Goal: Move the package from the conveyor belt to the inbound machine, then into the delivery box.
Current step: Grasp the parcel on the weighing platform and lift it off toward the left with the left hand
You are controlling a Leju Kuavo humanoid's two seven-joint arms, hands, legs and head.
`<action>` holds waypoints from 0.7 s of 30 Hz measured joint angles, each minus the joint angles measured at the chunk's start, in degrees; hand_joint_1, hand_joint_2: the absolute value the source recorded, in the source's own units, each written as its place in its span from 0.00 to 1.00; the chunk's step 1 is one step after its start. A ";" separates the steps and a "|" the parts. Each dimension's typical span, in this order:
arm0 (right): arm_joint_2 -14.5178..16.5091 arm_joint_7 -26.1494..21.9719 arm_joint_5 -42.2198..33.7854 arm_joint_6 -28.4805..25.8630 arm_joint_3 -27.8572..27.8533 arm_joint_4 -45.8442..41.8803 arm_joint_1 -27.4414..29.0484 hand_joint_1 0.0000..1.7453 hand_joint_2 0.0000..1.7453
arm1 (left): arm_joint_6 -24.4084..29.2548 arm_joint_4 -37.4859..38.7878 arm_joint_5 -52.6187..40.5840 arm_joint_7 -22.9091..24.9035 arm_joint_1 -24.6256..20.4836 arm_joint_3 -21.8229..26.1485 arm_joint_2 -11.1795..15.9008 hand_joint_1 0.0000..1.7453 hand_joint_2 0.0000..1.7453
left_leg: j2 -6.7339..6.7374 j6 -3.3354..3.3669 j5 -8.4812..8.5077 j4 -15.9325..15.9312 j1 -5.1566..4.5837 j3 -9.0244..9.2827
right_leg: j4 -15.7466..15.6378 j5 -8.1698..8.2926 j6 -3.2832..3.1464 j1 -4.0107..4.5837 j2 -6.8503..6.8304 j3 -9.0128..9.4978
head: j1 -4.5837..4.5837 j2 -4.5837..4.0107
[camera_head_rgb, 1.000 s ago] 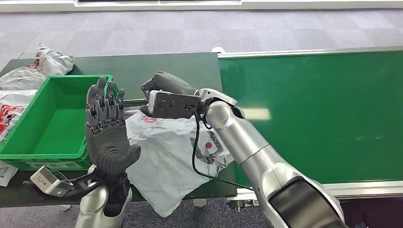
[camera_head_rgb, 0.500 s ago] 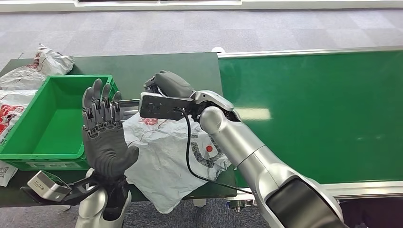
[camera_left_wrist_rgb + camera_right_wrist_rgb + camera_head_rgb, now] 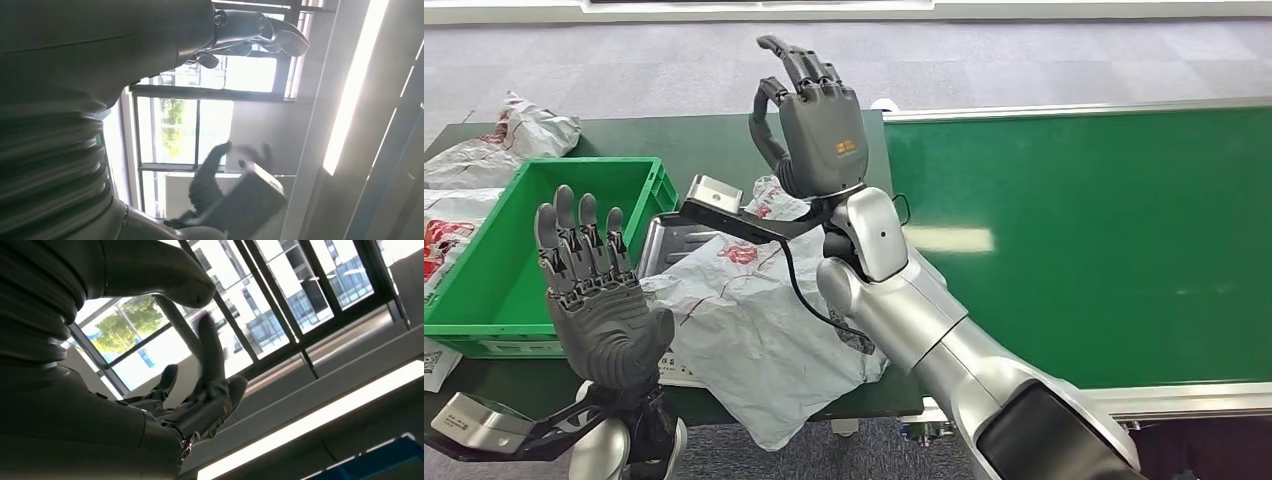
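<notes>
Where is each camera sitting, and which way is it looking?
Head view: high on the robot, looking forward and down at the package, green bin and conveyor belt; both raised arms show, left hand and right hand open.
Left wrist view: behind the left hand, facing up at windows and a ceiling light.
Right wrist view: behind the right hand, facing up at windows.
Shared: both wrist views show windows with green trees outside.

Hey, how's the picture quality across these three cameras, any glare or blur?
Head view: evenly lit and sharp, one pale glare patch on the green belt. Left wrist view: bright windows leave the left hand dark, and the shape beyond is blurred. Right wrist view: backlit too, the right hand nearly a silhouette.
</notes>
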 joint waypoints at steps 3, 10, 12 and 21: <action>0.08 -5.62 2.41 0.52 -9.76 -16.59 7.00 0.00 1.00 | 0.00 0.71 -0.34 0.02 -0.25 0.16 -0.05 0.00 1.00 | -0.36 0.02 0.02 0.02 -0.01 -0.12 | -0.01 -0.04 0.03 0.00 -0.34 0.01 | 0.01 0.00; 0.16 -9.32 1.29 1.01 -22.50 -38.97 14.42 0.00 1.00 | 0.00 2.28 -0.61 -0.01 -1.15 0.46 -0.20 0.00 1.00 | -0.05 0.14 -0.07 0.02 -0.09 -0.05 | -0.03 -0.03 0.06 -0.10 -0.16 0.02 | 0.02 0.00; 0.16 -9.38 1.28 1.09 -23.72 -41.50 15.23 0.00 1.00 | 0.00 2.56 -0.62 -0.01 -1.31 0.47 -0.25 0.00 1.00 | -0.05 0.13 -0.07 0.02 -0.09 -0.03 | -0.03 -0.03 0.06 -0.09 -0.17 0.02 | 0.01 0.00; 0.15 -19.48 -8.81 1.11 -28.56 -53.87 22.28 0.00 1.00 | 1.02 6.29 -5.36 0.77 -2.59 1.20 -0.01 0.00 1.00 | -0.10 0.11 -0.06 0.02 -0.04 0.02 | -0.03 -0.06 0.04 -0.02 -0.15 0.04 | 0.02 0.00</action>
